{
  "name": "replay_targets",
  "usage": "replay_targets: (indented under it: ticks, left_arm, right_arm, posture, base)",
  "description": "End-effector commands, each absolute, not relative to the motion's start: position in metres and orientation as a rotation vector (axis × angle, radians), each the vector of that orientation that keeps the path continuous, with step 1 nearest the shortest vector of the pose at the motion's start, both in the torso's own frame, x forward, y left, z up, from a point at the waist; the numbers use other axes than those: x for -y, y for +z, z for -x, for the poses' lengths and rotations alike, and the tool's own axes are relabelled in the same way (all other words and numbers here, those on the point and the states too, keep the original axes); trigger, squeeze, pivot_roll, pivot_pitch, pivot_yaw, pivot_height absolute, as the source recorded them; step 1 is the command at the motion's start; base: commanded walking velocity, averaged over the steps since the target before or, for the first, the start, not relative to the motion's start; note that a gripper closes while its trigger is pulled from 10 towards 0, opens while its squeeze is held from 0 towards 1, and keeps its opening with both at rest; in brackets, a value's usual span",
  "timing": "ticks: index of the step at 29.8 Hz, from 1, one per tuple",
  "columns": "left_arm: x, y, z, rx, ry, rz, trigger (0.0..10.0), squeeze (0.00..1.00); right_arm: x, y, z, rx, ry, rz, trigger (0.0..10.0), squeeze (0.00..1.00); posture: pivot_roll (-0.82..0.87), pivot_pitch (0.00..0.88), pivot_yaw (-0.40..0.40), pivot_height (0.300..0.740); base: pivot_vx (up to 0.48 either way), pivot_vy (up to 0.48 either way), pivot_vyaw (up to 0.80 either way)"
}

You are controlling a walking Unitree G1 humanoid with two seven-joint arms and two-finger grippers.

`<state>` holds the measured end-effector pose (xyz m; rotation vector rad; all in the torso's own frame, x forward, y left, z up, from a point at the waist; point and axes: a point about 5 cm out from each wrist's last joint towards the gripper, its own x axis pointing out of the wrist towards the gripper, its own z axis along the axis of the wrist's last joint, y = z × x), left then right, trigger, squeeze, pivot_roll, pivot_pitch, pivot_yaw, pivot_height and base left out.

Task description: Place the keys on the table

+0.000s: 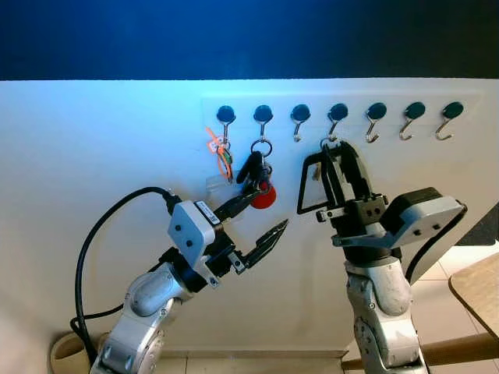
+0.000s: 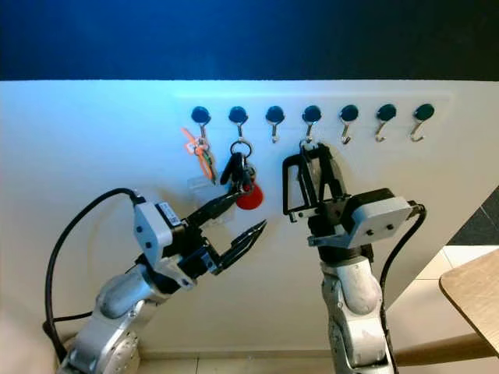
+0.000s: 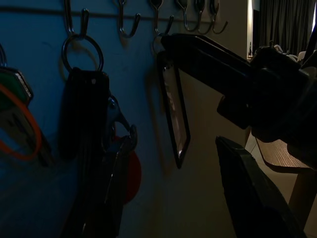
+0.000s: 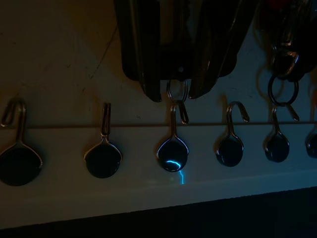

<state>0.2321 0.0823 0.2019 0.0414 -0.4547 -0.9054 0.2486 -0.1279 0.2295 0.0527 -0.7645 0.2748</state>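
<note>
Left eye view: keys (image 1: 260,173) hang vertically from hook (image 1: 263,117).

row of wall hooks (image 1: 337,114); wood table (image 1: 477,288) at right.

Hooks (image 1: 373,123): bright polished metal on dark glossy round bases; wall (image 1: 93,156): smooth matt white paint; keys (image 1: 257,175): black matt plastic fob, shiny metal ring, glossy red plastic tag; second bunch (image 1: 222,152): orange plastic loop; left gripper (image 1: 261,222) and right gripper (image 1: 335,167): black matt plastic fingers; arms (image 1: 378,292): brushed silver metal; table (image 1: 477,290): pale smooth wood.
</note>
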Motion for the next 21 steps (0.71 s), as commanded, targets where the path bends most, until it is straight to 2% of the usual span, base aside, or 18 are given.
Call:
replay_targets:
  ticks: [1, 2, 3, 21]
  left_arm:
    - [-0.0804, 0.2034, -0.2293, 0.457, -0.92, -0.049, 10.0, 0.0]
    - [-0.0804, 0.2033, -0.2293, 0.456, -0.92, -0.049, 10.0, 0.0]
    - [-0.0804, 0.2033, -0.2295, 0.456, -0.919, -0.049, 10.0, 0.0]
    - [-0.081, 0.2042, -0.2318, 0.457, -0.915, -0.053, 10.0, 0.0]
  right_arm:
    - [0.1276, 0.2287, -0.2496, 0.752, 0.284, -0.058, 9.7, 0.0]
    - [0.1276, 0.2284, -0.2497, 0.751, 0.286, -0.06, 3.5, 0.0]
    - [0.1275, 0.2282, -0.2498, 0.749, 0.289, -0.063, 0.0, 0.0]
    - [0.1269, 0.2364, -0.2494, 0.784, 0.301, -0.088, 0.0, 0.0]
  posture:
    - [0.03, 0.078, 0.005, 0.74]
    - [0.03, 0.077, 0.005, 0.74]
    - [0.03, 0.078, 0.005, 0.74]
    - [0.04, 0.078, 0.007, 0.74]
  base:
    - [0.0, 0.0, 0.0]
    - [0.0, 0.0, 0.0]
    - [0.0, 0.0, 0.0]
    - [0.0, 0.0, 0.0]
